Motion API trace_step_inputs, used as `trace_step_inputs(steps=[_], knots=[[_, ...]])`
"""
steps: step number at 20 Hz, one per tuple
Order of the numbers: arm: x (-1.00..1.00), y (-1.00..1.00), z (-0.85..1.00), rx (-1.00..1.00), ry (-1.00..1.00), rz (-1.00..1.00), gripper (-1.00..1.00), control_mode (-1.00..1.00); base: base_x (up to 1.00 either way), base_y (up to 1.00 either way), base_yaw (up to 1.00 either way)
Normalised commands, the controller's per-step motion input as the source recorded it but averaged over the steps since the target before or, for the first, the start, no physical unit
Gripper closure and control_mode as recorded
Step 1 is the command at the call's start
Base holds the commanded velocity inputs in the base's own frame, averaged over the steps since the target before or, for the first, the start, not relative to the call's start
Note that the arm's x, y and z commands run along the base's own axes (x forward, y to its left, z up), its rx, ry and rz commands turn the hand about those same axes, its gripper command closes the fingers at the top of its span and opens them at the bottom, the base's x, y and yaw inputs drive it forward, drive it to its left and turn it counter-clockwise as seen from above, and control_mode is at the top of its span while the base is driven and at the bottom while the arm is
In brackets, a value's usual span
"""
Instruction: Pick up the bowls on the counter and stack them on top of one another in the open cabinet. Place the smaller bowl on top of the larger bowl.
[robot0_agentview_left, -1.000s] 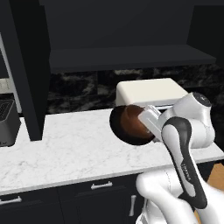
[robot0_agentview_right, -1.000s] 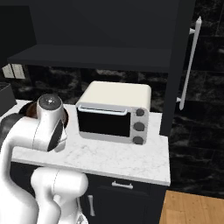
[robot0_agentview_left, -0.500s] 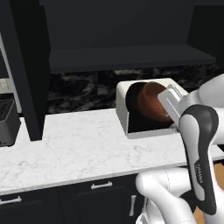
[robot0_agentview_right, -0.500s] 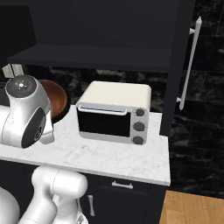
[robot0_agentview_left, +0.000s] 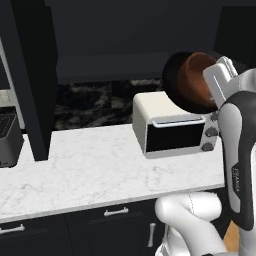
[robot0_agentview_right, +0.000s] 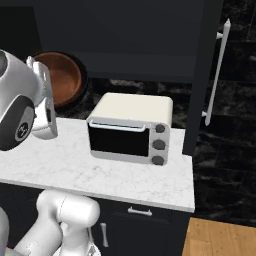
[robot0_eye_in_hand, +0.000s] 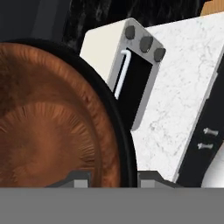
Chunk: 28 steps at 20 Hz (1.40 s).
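At upper right of the left base view the gripper carries both bowls nested: one smaller bowl inside one larger bowl, tipped steeply on edge. The fingers look clamped on the rims, though the grip itself is hidden. Level the pair before sliding it onto the open cabinet shelf, above the single toaster oven

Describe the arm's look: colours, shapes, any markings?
Glossy white rounded arm links, with a long dark grey panel running down the forearm that carries small pale lettering, too small to read. A dark round joint cap bears a small white logo. The hand is light grey and boxy.
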Motion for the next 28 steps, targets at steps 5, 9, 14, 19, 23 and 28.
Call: trace_step_inputs(steps=[5, 9, 14, 19, 23, 28], knots=[[0.08, -0.08, 0.21, 0.0, -0.16, -0.14, 1.0, -1.0, 0.0, 0.0, 0.0], [0.38, 0.0, 0.0, 0.0, -0.3, -0.14, 1.0, -1.0, 0.0, 0.0, 0.0], [0.56, -0.01, 0.0, 0.0, -0.25, -0.08, 1.0, -1.0, 0.0, 0.0, 0.0], [0.73, -0.13, 0.11, 0.02, 0.19, 0.0, 1.0, -1.0, 0.0, 0.0, 0.0], [0.76, -0.1, 0.13, 0.0, 0.21, 0.0, 1.0, -1.0, 0.0, 0.0, 0.0], [0.81, 0.0, 0.01, 0.0, 0.08, 0.0, 1.0, -1.0, 0.0, 0.0, 0.0]])
